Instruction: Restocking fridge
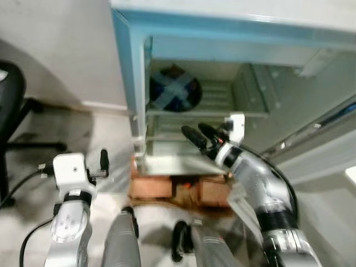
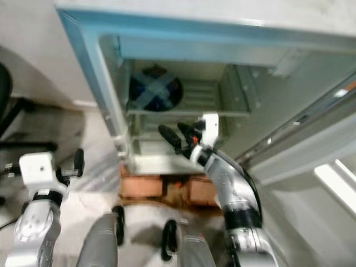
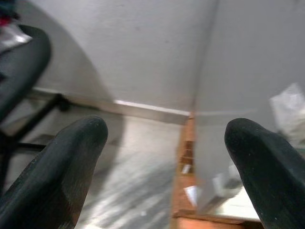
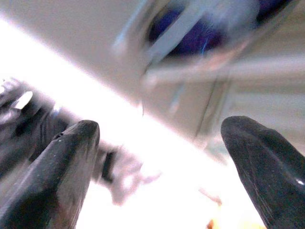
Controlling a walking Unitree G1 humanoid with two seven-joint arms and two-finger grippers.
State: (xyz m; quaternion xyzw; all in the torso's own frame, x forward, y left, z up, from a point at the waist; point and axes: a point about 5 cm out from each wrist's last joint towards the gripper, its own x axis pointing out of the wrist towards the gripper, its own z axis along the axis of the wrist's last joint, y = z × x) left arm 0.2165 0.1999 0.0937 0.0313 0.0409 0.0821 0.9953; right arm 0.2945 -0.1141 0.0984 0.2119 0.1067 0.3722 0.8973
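Observation:
A small pale blue fridge [image 1: 129,67] stands with its door swung wide to the right. On its upper shelf lies a dark blue round pack with a white cross [image 1: 174,90]. My right gripper [image 1: 198,136] is open and empty, raised in front of the lower shelf, just below that pack. The right wrist view is blurred, with both black fingers [image 4: 62,167] spread before the shelf edge. My left gripper [image 3: 162,162] is open and empty, held low to the left of the fridge, pointing at the wall and floor.
The fridge rests on orange bricks [image 1: 161,188]. Its open door [image 1: 322,144] stands at the right. A black office chair [image 1: 10,105] is at the far left on the pale floor. A white wall [image 1: 55,44] lies behind.

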